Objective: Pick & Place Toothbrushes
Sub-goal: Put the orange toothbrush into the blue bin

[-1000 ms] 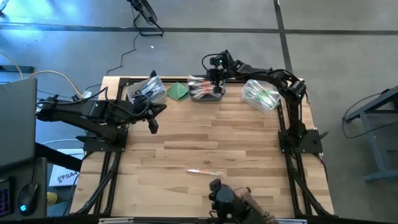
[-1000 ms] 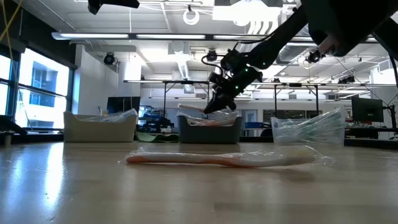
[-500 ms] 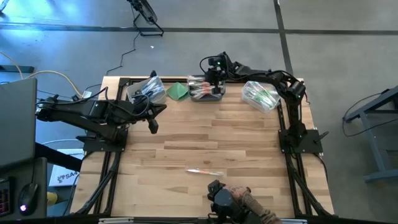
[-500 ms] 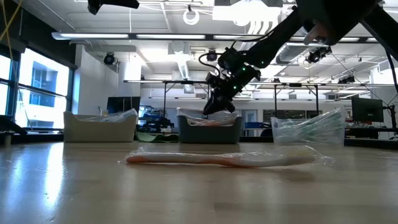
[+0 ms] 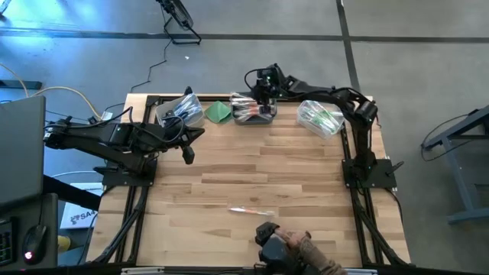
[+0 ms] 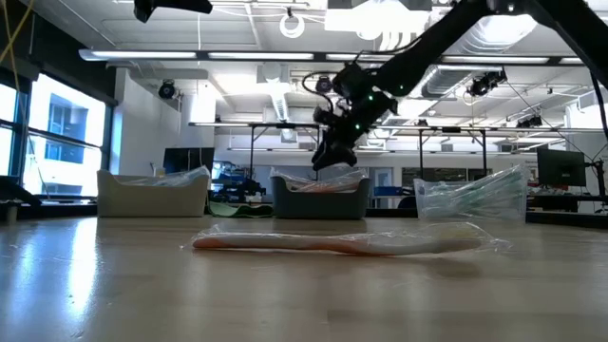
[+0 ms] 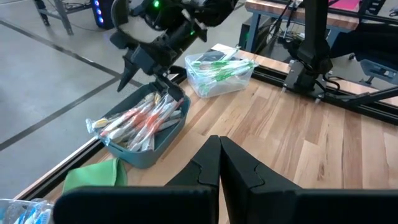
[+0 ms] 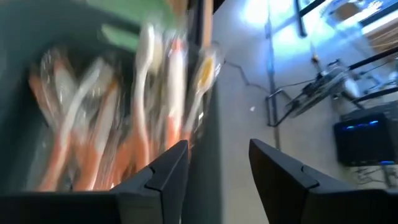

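One wrapped toothbrush (image 5: 252, 211) with a pink-orange part lies flat on the table near the front edge; the low view shows this toothbrush (image 6: 342, 244) too. The grey middle bin (image 7: 149, 155) at the far edge holds several pink-orange toothbrushes (image 7: 140, 121). My right gripper (image 8: 217, 168) hovers open just above that bin's far side, fingers pointing down, nothing between them. My left gripper (image 5: 189, 156) stands shut and empty above the table's left part.
A bin with blue toothbrushes (image 5: 179, 109) stands at the far left, with a folded green cloth (image 5: 219, 111) beside it. At the far right is a clear bin of green toothbrushes (image 5: 319, 116). A person's hand with a dark device (image 5: 284, 246) is at the near edge.
My right gripper has risen a little over the middle bin and shifted slightly toward the far edge. The person's hand at the near edge has shifted a bit.
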Controlling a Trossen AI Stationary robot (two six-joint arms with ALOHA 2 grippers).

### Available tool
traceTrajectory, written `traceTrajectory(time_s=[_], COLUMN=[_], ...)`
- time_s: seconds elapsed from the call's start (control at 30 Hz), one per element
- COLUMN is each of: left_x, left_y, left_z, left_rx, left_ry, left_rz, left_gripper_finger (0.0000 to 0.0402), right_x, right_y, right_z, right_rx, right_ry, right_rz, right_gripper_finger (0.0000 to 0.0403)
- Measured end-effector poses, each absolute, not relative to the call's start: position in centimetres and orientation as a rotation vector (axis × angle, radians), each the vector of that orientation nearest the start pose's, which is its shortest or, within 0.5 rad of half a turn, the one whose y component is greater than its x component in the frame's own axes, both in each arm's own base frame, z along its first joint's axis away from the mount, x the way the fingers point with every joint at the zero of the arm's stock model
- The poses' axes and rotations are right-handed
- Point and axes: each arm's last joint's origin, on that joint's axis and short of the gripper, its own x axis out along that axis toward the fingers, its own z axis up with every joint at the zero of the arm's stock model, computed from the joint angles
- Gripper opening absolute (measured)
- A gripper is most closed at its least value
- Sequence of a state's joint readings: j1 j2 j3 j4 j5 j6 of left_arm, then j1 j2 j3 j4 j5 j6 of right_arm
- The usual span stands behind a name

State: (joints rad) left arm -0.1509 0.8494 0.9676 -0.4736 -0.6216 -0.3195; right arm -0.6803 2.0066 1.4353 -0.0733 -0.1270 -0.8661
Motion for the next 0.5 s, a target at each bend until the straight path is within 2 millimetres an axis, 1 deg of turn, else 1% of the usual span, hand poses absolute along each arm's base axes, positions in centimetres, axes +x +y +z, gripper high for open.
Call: traceTrajectory(time_s=[0.13,0.33,0.43,0.5], left_x=[16.8,16.8,16.8,16.8], left_y=[-0.8,-0.8,-0.8,-0.8], left_z=[35.9,35.9,35.9,35.9], left_rx=[-0.176,-0.176,-0.176,-0.176], left_ry=[0.254,0.253,0.253,0.253], left_rz=[0.513,0.512,0.512,0.512], left_gripper_finger=[0.0000,0.0000,0.0000,0.0000], right_x=[35.3,35.9,36.4,36.9], right_y=[-26.6,-24.3,-23.1,-22.3], right_z=[22.3,24.6,25.4,25.5], right_rx=[-0.581,-0.494,-0.446,-0.415], right_ry=[0.741,0.648,0.613,0.597], right_rz=[-0.255,-0.242,-0.243,-0.235], right_gripper_finger=[0.0158,0.0141,0.0133,0.0128])
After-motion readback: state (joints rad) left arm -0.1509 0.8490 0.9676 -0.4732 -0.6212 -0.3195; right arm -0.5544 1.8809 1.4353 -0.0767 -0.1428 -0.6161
